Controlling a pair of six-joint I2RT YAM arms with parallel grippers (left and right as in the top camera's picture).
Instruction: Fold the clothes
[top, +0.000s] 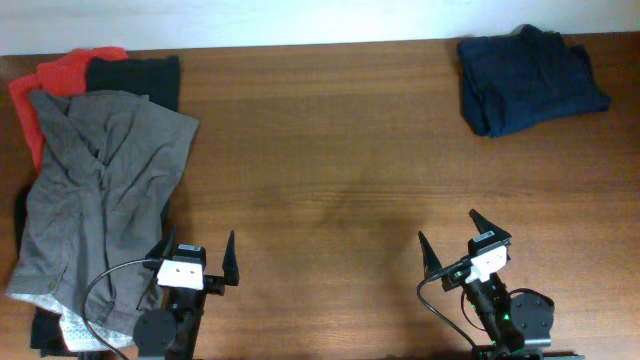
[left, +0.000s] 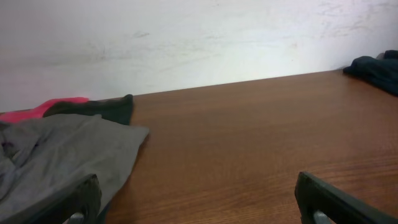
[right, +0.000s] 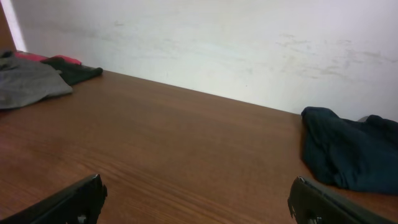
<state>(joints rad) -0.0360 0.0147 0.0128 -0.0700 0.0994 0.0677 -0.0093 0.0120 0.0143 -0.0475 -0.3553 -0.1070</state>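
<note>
Large wrinkled grey shorts (top: 95, 190) lie on top of a pile at the table's left side, with pale speckled lining (top: 85, 325) showing at the near end. A red shirt (top: 60, 75) and a black shirt (top: 140, 75) stick out at the far end. In the left wrist view the grey shorts (left: 56, 155), red shirt (left: 43, 109) and black shirt (left: 99, 109) show at the left. My left gripper (top: 195, 255) is open and empty, at the shorts' near right edge. My right gripper (top: 455, 238) is open and empty over bare table at the front right.
A dark navy folded garment (top: 530, 78) lies at the far right corner; it also shows in the right wrist view (right: 348, 149). The brown wooden table (top: 330, 150) meets a white wall at the back.
</note>
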